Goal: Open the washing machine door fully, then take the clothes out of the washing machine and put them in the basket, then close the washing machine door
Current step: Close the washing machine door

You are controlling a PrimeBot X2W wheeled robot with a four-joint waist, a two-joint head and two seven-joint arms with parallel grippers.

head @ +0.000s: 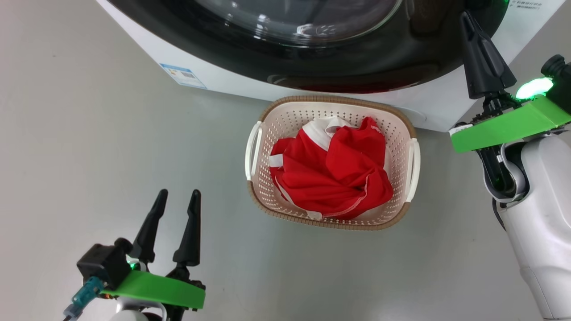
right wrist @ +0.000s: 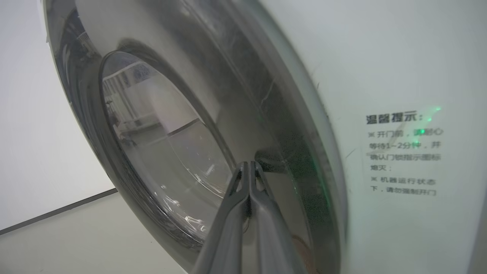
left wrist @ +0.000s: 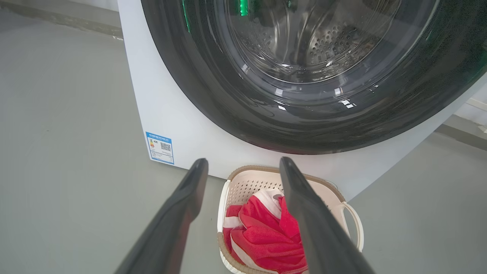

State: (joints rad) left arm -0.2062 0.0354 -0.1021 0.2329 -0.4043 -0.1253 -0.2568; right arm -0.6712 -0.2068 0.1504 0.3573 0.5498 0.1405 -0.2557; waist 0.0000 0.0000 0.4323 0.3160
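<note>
Two roles: pinched-together right gripper (head: 465,17) at one o'clock by washing machine door (head: 357,67), presumably to press it home; splayed left gripper (head: 178,194) at seven, clear of basket (head: 330,99).

**Operator:** State of the left gripper (head: 179,194)?

**Technician:** Low at the left of the head view. Its two dark fingers (left wrist: 182,205) are spread wide and point up that view, with nothing clamped between them. The green left wrist plate (head: 156,287) sits directly behind them.

**Operator:** And the right gripper (head: 466,20)?

**Technician:** High at the right, with the jaws pressed together tip to tip and gripping nothing. The green right wrist plate (head: 508,125) is tilted, and a green lamp (head: 533,88) glows beside it. The pale forearm (head: 539,214) rises from the lower right edge.
</note>
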